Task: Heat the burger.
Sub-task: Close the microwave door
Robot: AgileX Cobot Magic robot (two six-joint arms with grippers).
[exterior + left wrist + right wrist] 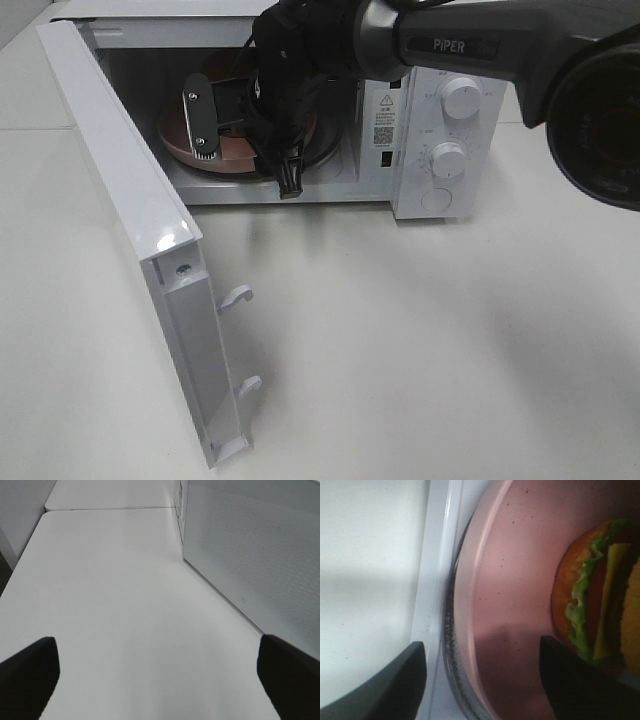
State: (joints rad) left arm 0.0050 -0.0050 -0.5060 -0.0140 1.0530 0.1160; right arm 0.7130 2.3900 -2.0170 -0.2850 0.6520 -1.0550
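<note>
The burger [585, 595], with an orange-tan bun, green lettuce and yellow cheese, lies on the round pink plate [515, 580] inside the open microwave [440, 200]. My right gripper [482, 680] is reached into the oven cavity. Its fingers stand apart on either side of the plate's rim, one outside it and one over the plate beside the burger, gripping nothing. From the high camera the right gripper [245, 150] covers the burger, and only the plate's rim [178, 140] shows. My left gripper [160, 680] hovers open over bare table with nothing between its fingers.
The microwave door [130, 200] swings wide toward the front left, with two latch hooks [237, 295] sticking out. Two knobs [460, 98] sit on the right panel. The plate rests on a glass turntable [451, 645]. In the left wrist view, the door's mesh panel [250, 555] stands close by.
</note>
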